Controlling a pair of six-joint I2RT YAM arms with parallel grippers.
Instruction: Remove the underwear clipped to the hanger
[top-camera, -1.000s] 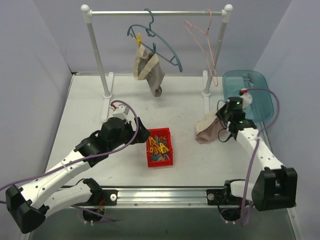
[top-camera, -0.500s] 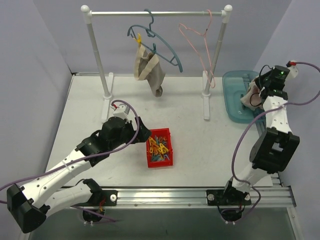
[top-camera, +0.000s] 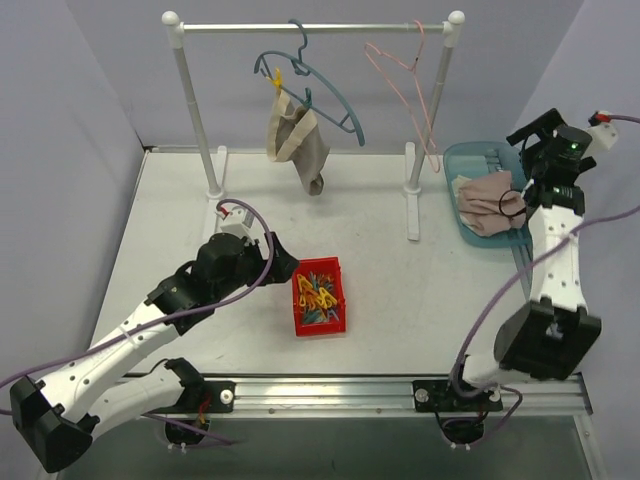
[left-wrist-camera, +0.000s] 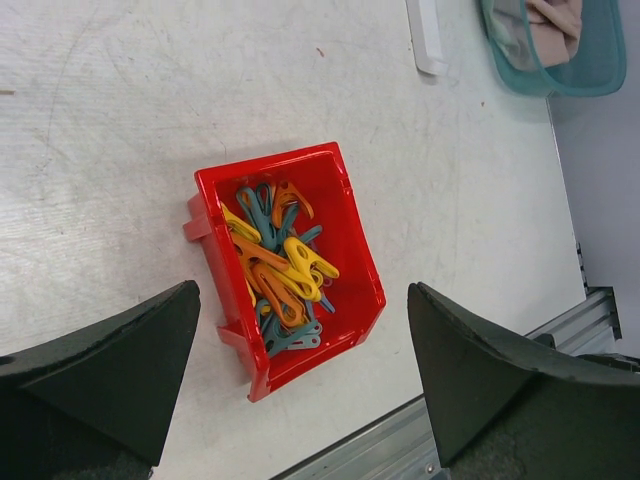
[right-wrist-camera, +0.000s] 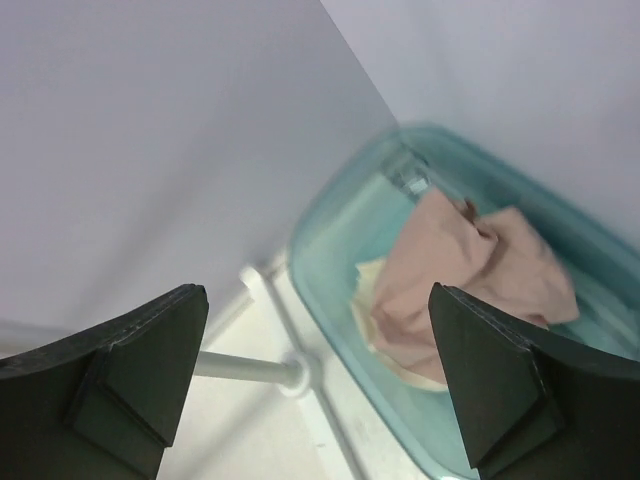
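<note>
While a crumpled pale pink underwear lay in the translucent teal tub below the right gripper, jaws wide and empty, a beige underwear hung clipped to the teal plastic hanger, seemingly left to remove; the left gripper gaped empty too

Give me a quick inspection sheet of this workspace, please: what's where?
Surface: white table, faintly scuffed.
Job's things: beige underwear held by a yellow clip on the teal hanger on the rack; pink underwear lying in the teal tray; pink wire hanger bare.
Clutter: red bin of coloured clips.
End effectors: left end effector open above the red bin; right end effector open above the tray, holding nothing.
Cables: purple cable along each arm.
Surroundings: plain lavender walls.
</note>
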